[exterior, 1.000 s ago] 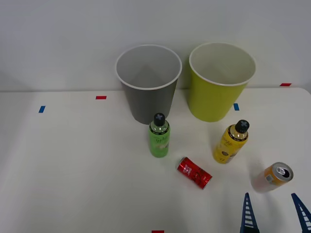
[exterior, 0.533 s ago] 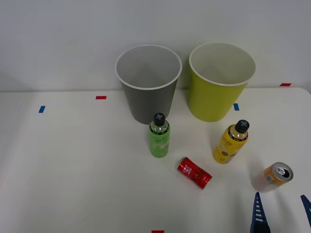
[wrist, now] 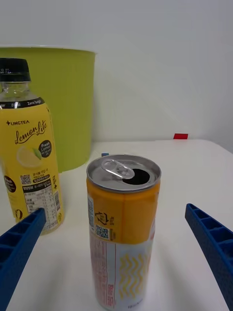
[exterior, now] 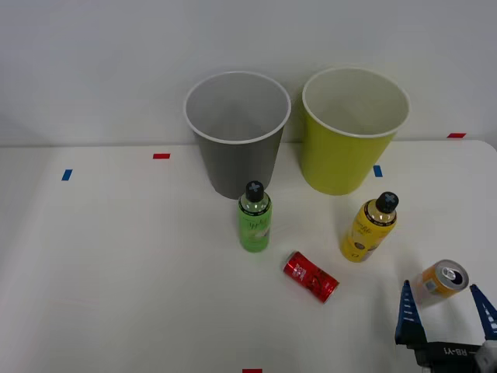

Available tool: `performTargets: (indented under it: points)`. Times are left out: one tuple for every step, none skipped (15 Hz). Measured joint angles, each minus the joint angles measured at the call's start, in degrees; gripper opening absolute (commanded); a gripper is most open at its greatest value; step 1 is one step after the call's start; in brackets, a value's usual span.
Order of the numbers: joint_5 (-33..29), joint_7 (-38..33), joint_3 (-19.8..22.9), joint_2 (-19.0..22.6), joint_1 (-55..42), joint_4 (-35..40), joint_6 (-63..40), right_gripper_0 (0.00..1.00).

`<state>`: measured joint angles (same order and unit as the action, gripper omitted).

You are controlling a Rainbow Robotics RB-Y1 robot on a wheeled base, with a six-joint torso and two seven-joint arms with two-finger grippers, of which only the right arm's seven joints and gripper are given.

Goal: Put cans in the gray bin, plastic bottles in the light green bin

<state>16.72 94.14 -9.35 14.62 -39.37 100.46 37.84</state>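
An orange and pale pink can (exterior: 439, 281) (wrist: 122, 233) stands upright at the table's front right. My right gripper (exterior: 444, 308) (wrist: 116, 272) is open just in front of it, one blue finger on each side, not touching. A shiny red can (exterior: 310, 276) lies on its side near the middle. The green bottle (exterior: 254, 217) stands before the gray bin (exterior: 237, 132). The yellow bottle (exterior: 370, 227) (wrist: 28, 146) stands in front of the light green bin (exterior: 353, 128) (wrist: 73, 102). Both bins look empty.
Small red (exterior: 161, 156) and blue (exterior: 67, 175) tape marks dot the white table. A pale wall rises right behind the bins. The table's right edge (exterior: 491, 155) runs close to the orange can.
My right gripper has moved forward and slightly right, so its open fingers now flank the orange can. Cans, bottles and bins have not moved.
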Motion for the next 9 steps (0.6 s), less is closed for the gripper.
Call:
performTargets:
  points:
    - [0.38,0.00,0.02,-0.01,1.38,-0.77,0.00,1.00]
    - [0.72,0.01,0.09,-0.01,2.58,-1.54,0.01,1.00]
    - [1.06,0.05,0.32,-0.01,3.78,-2.44,0.02,1.00]
    - [1.32,0.06,0.63,-0.01,4.81,-3.11,0.02,1.00]
    - [1.48,0.12,0.87,0.02,5.43,-3.33,0.02,1.00]
    - [1.61,0.27,0.95,0.14,5.85,-3.38,0.02,1.00]
    - [1.76,0.46,0.98,0.34,6.05,-3.41,0.02,1.00]
    - [1.89,0.68,0.99,0.62,6.10,-3.42,0.02,1.00]
    - [1.96,0.92,1.00,0.94,6.09,-3.42,0.02,1.00]
